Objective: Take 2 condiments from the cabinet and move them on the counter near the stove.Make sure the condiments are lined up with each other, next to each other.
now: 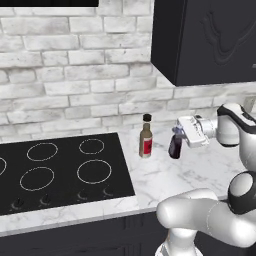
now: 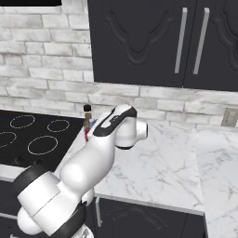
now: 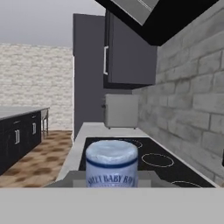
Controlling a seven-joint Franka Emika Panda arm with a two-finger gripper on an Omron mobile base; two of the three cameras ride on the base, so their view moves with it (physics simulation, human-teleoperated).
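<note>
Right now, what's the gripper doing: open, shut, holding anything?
Gripper: shut on the maroon bottle, held just right of the amber bottle on the counter.

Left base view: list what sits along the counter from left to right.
Stove → amber-brown bottle → maroon bottle held in the tool → the arm's white wrist.

taller bottle on counter, right of stove

Two condiments by the stove
Amber bottle is standing upright on the counter; maroon bottle is hanging just beside it, gripped.
</note>
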